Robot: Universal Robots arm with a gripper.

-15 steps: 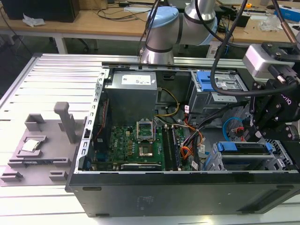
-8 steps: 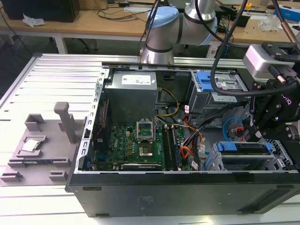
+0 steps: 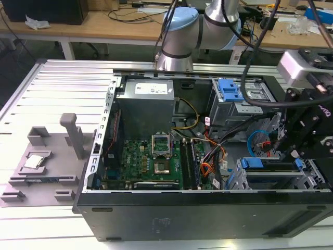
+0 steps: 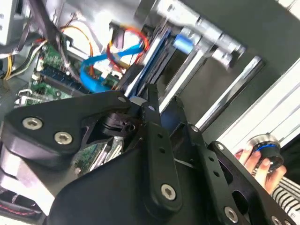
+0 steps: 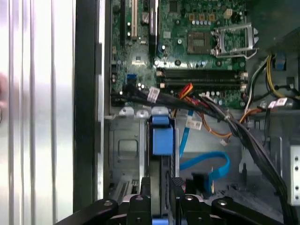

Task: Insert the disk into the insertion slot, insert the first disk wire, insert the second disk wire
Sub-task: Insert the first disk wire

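Note:
The disk [image 5: 161,136] stands on edge in the insertion slot [image 5: 123,150], a light grey metal cage at the case's front corner; its bright blue frame tab faces up. My gripper [image 5: 159,182] straddles the disk's dark upper edge, one finger [image 5: 144,187] on each side, not yet shut on it. In the exterior view the gripper [image 3: 292,152] hangs over the blue-framed disk [image 3: 263,163] in the cage [image 3: 314,176] at the exterior view's right. The second wrist view has the fingertips [image 4: 149,96] part open at the disk's blue edge [image 4: 157,49]. A loose blue flat wire [image 5: 208,164] with a black plug lies beside the cage.
A second grey cage with a blue latch [image 3: 230,90] sits behind. The motherboard [image 3: 151,159], orange and black wire bundles [image 5: 206,105] and the power supply [image 3: 147,101] crowd the case. A grey fixture [image 3: 47,156] lies on the table at the exterior view's left. A hand [image 4: 253,159] holds a knob outside the case.

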